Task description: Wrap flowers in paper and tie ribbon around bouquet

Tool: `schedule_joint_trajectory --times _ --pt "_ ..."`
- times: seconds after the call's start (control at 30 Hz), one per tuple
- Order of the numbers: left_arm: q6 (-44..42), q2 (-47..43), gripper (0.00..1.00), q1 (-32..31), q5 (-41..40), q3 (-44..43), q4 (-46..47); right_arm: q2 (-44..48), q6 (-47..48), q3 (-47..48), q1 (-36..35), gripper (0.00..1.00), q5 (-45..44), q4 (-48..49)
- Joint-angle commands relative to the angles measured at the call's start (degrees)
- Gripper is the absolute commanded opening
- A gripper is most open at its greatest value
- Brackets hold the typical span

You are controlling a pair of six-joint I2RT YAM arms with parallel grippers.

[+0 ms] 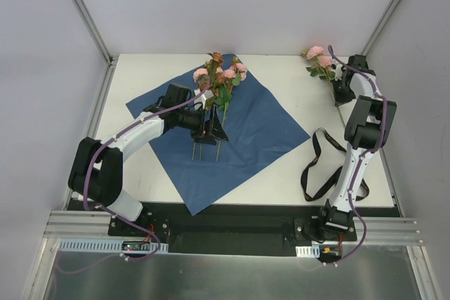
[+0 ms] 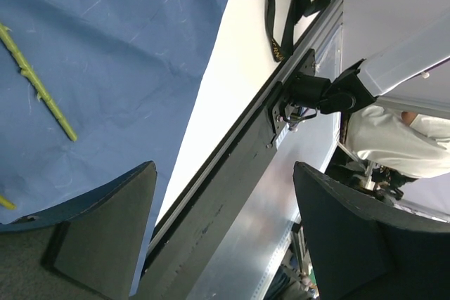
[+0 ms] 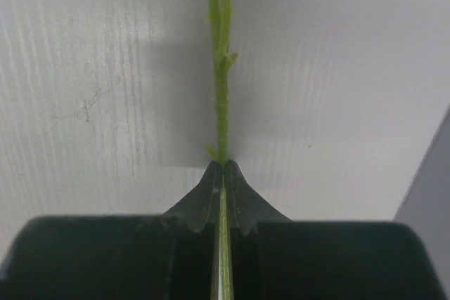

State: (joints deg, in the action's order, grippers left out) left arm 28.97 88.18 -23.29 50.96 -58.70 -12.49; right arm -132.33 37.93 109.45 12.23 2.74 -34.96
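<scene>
The paper lies flat on the table, navy face up. A bunch of pink and orange flowers rests on its far corner, stems pointing toward me. My left gripper hovers open over those stems. In the left wrist view its jaws stand wide apart and empty, with two green stems on the paper. A separate pink sprig lies at the back right. My right gripper is shut on its thin green stem, pinched at the tips. The black ribbon lies looped at the right. No wrapped bouquet is in view.
White walls enclose the table on three sides, close to the right arm. A black and aluminium rail runs along the near edge. The ribbon also shows in the left wrist view beside that rail.
</scene>
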Motion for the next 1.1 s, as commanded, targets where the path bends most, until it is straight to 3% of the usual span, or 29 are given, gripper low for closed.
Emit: schedule_joint_trajectory --times 0.0,0.2,0.3,0.43,0.57,0.63,0.67,0.8,0.9,1.07 --pt "-0.4 -3.3 0.79 -0.3 -0.9 -1.3 -2.1 6.7 -3.3 2.4 -0.7 0.00 -6.9 1.9" --pt "2.5 -11.7 0.82 -0.3 -5.0 3.3 -2.3 23.2 -3.7 0.0 -3.5 0.00 -19.3 10.6" --pt "4.3 -16.5 0.82 -0.2 -9.1 6.9 -2.4 29.6 -5.4 2.1 -5.5 0.00 -21.5 8.3" --pt "7.8 -22.6 0.81 0.2 -15.6 11.7 -2.3 38.7 -15.3 -0.3 -10.9 0.00 -16.1 5.2" --pt "13.6 -27.0 0.81 1.3 -21.1 16.8 -2.2 48.7 -36.3 -16.4 -18.6 0.00 -6.1 14.4" --pt "15.1 -29.2 0.81 1.6 -22.2 18.6 -1.9 52.5 -45.7 -21.9 -23.2 0.01 -5.5 18.6" --pt "16.4 -29.9 0.81 1.6 -22.6 20.5 -1.3 53.1 -55.2 -25.0 -24.6 0.00 -3.6 23.4" --pt "19.6 -32.9 0.81 1.5 -22.2 27.3 3.3 51.8 -68.6 -34.5 -36.5 0.00 -8.5 33.4" --pt "20.9 -33.1 0.80 1.5 -20.7 31.0 6.1 47.0 -74.7 -36.2 -43.6 0.00 -12.3 40.1" --pt "20.0 -33.1 0.80 1.5 -20.8 32.4 6.8 35.5 -73.7 -29.7 -50.9 0.00 -15.6 42.0"
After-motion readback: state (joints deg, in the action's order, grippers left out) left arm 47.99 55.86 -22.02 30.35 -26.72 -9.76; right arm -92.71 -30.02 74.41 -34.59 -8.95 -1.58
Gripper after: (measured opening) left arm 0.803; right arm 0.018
